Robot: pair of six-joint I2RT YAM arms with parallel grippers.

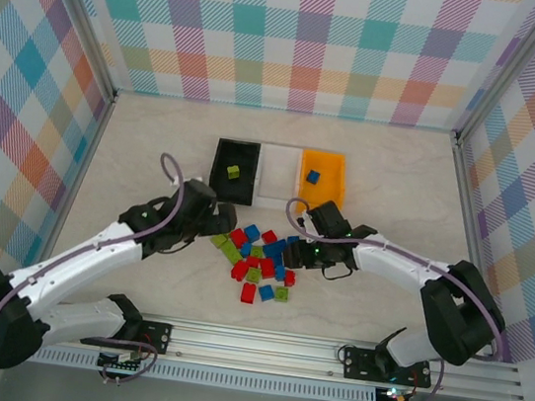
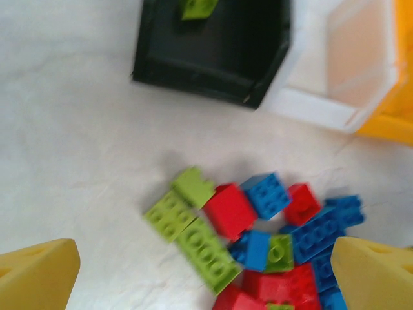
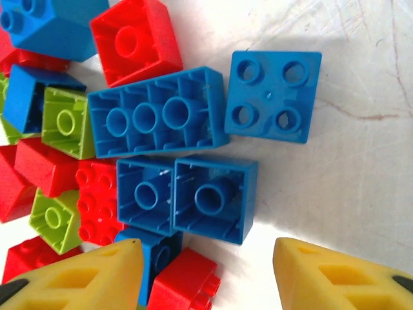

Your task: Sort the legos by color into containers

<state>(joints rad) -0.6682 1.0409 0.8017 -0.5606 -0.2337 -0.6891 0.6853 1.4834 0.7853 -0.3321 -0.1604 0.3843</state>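
A heap of red, blue and lime green legos (image 1: 259,259) lies mid-table, in front of three bins in a row: black (image 1: 219,179), white (image 1: 276,187) and orange (image 1: 333,198). One green brick (image 1: 234,171) lies in the black bin and one blue brick (image 1: 313,177) in the orange one. My left gripper (image 1: 213,221) hovers at the heap's left edge, open wide over green and red bricks (image 2: 205,278), holding nothing. My right gripper (image 1: 297,250) is low at the heap's right edge, open. Its yellow fingertips (image 3: 84,278) flank a small red brick (image 3: 187,284), just below two upturned blue bricks (image 3: 215,199).
Checked walls close the table at the back and both sides. A metal rail (image 1: 326,353) with the arm bases runs along the near edge. The black bin (image 2: 213,51), white bin (image 2: 329,71) and orange bin (image 2: 393,123) sit just beyond the heap.
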